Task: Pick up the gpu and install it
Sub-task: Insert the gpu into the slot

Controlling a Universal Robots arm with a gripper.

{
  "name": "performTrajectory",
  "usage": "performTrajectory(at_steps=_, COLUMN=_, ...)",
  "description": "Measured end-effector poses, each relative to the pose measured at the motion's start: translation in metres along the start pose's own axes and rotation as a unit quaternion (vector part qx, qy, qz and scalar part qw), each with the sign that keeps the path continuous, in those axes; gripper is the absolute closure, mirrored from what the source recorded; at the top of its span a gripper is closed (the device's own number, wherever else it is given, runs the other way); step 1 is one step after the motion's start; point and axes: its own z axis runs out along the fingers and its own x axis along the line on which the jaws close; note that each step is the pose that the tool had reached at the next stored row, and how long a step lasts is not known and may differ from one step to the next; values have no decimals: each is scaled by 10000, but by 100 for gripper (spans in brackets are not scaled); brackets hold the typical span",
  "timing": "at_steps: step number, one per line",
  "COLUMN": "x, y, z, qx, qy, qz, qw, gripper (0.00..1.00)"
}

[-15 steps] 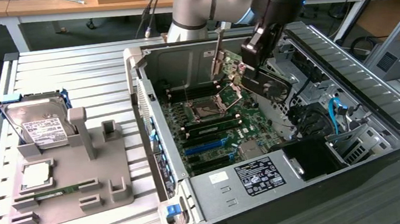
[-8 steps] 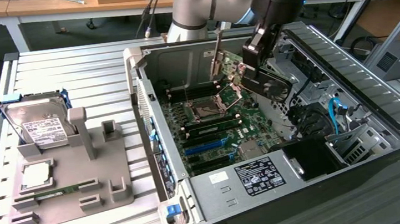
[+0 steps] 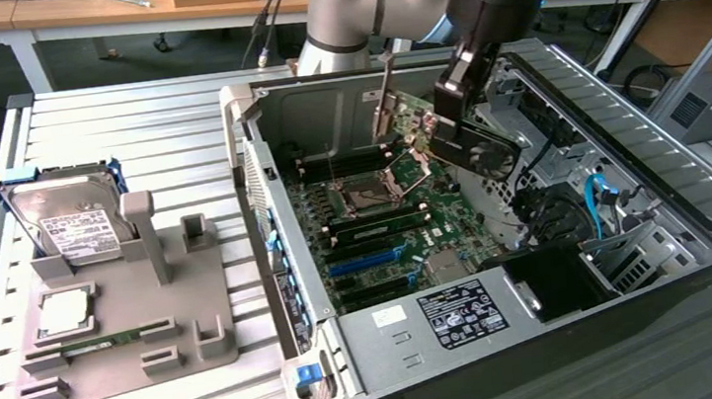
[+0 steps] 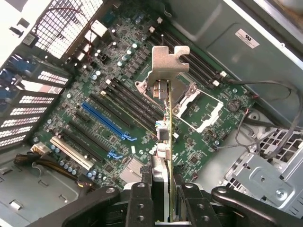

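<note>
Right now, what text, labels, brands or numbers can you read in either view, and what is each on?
Nothing is legible; every marking is too small or blurred:
hard drive label: print too small to read.
black case label: white print, unreadable.
white case sticker: dark print, blurred.
motherboard: board print too small.
gpu: no legible marking.

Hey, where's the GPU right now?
The gpu is held edge-on in the pincer, inside the open computer case at the exterior view's middle, hanging over the motherboard close by the CPU socket.
</note>
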Motion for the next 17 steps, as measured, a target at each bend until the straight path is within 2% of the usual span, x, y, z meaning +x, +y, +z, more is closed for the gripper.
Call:
performTrajectory(at_steps=9, x=0, y=0, z=0, qx=-7, qy=1, qz=-254, qw=9997, gripper=73)
performTrajectory(at_steps=17, x=0, y=0, z=1, qx=-13, qy=2, qz=-501, qw=9987, gripper=73)
